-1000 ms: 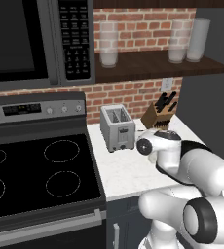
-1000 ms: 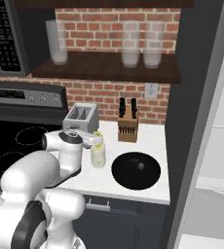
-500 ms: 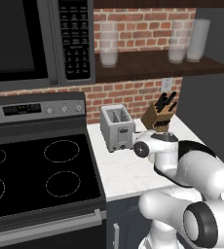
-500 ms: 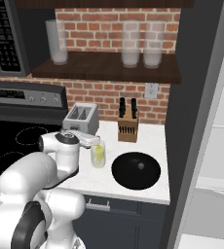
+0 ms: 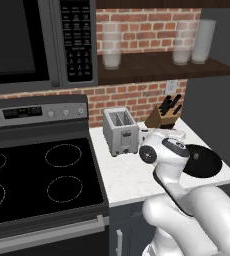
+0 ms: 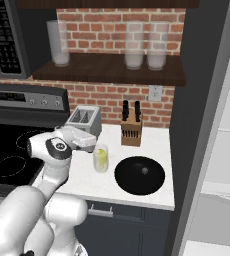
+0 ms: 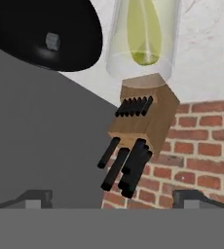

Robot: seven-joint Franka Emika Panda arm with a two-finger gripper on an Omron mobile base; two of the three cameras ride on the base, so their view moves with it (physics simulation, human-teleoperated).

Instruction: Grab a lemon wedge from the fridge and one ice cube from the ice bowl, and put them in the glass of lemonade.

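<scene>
The glass of lemonade [image 6: 101, 159] stands on the white counter between the toaster and the ice bowl [image 6: 139, 175]. A yellow lemon wedge [image 7: 143, 36] sits inside the glass [image 7: 142, 34]. One small ice cube [image 6: 145, 170] lies in the wide black bowl [image 7: 41, 34]; the cube [image 7: 52, 41] looks grey in the hand view. My gripper [image 6: 93, 144] hovers just left of and above the glass, open, with nothing between its fingertips [image 7: 36, 199]. The fridge [image 6: 202, 125] rises at the far right, its white inside showing past the dark panel.
A silver toaster [image 5: 120, 131] stands at the back left of the counter, beside a wooden knife block [image 6: 131, 131]. The black stove top [image 5: 42, 175] lies to the left. Frosted glasses [image 6: 137, 45] stand on the shelf above. The counter's front edge [image 6: 132, 200] is near the bowl.
The jaws have spread from nearly shut to wide open above the glass, and the hand has lifted slightly. The glass and bowl have stayed put.
</scene>
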